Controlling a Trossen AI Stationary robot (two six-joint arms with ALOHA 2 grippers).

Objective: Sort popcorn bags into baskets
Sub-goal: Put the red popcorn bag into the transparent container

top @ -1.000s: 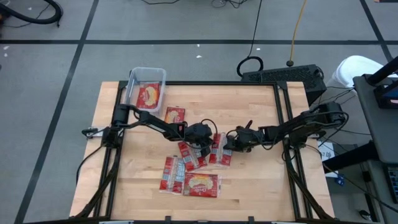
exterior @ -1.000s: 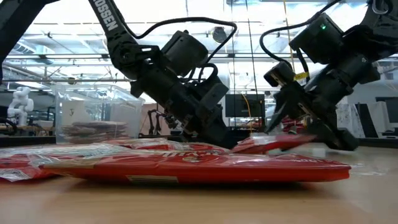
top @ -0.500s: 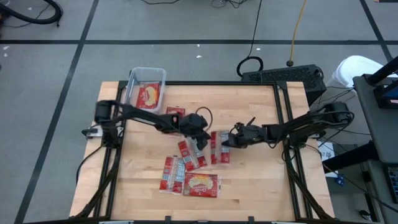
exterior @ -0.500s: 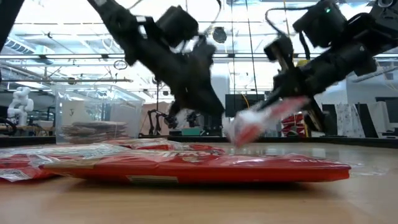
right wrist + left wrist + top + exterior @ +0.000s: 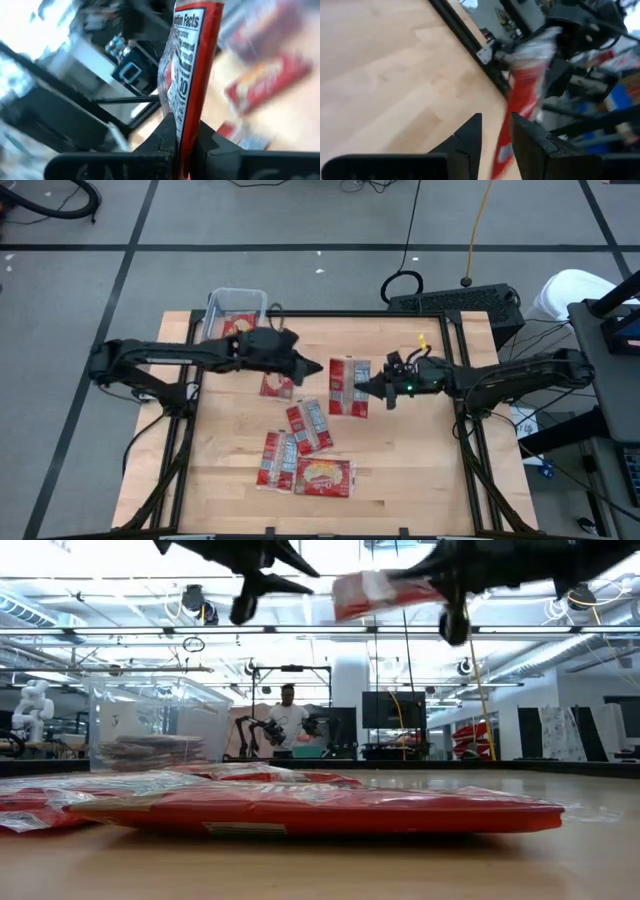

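Note:
My right gripper [image 5: 375, 388] hangs high over the table's middle, shut on one red popcorn bag [image 5: 348, 387]. In the low view that bag [image 5: 375, 590] shows near the top. My left gripper [image 5: 316, 368] is raised just left of it, open and empty; its fingers [image 5: 470, 135] point at the held bag [image 5: 522, 100]. The clear basket [image 5: 214, 308] stands at the far left corner with a stack of bags inside. Several more bags lie flat on the wood: one [image 5: 276, 384] partly under my left arm, one [image 5: 308, 426] in the middle, two [image 5: 322, 476] near the front. My right gripper pinches the bag by its edge toward the table's right [image 5: 186, 120] between its two fingers. The fingers come in about level from the table's right. The bag is lifted clear of the table, sticks out past the fingertips toward the left, and lies roughly flat.
A black metal frame [image 5: 452, 380] borders the wooden table. The right half of the tabletop [image 5: 410, 460] is bare wood. A keyboard [image 5: 455, 300] lies beyond the far right corner. In the low view a person [image 5: 287, 715] stands in the room behind.
My right gripper has lifted one bag from the cluster clear of the table and carried it up and toward the far edge; the bag has gone from tilted to nearly level. My left gripper has risen off the bags and moved toward the far left.

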